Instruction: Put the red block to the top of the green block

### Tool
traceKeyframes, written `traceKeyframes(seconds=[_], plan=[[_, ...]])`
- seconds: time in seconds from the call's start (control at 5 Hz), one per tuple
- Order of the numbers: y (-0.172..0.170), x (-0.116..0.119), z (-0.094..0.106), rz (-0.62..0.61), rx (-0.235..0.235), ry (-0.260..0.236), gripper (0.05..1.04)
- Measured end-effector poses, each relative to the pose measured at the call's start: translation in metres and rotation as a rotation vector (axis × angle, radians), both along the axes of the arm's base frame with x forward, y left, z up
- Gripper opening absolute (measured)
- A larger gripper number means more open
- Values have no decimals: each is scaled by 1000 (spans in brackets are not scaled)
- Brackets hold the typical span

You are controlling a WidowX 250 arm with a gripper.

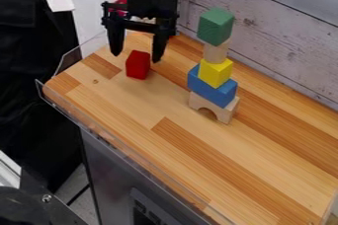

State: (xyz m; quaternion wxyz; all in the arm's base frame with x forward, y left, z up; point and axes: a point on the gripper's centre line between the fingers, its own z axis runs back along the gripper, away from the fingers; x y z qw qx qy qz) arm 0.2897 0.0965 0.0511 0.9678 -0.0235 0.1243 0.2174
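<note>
Red block (138,65) stands between counter edge (58,91) and tower (215,74), near the gripper (137,57), jaws spread.

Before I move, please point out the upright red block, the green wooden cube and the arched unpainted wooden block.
Red block (137,66): camera view, middle of its front.
Green cube (208,28): camera view, its left face.
Arched block (231,111): camera view, its right end.

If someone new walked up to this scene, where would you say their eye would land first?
Probably on the tower right of centre, where a green block tops a plain wooden piece, a yellow block, a blue block and a wooden arch. Next might come the bright red block on the wooden counter left of it, with the black hand hanging open close by.
</note>
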Motion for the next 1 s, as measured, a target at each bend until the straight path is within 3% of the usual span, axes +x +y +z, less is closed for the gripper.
traceKeyframes(seconds=[0.8, 1.0], plan=[[3, 6, -5, 14, -23, -14, 1000], [5, 4, -14, 36, -15, 26, 1000]])
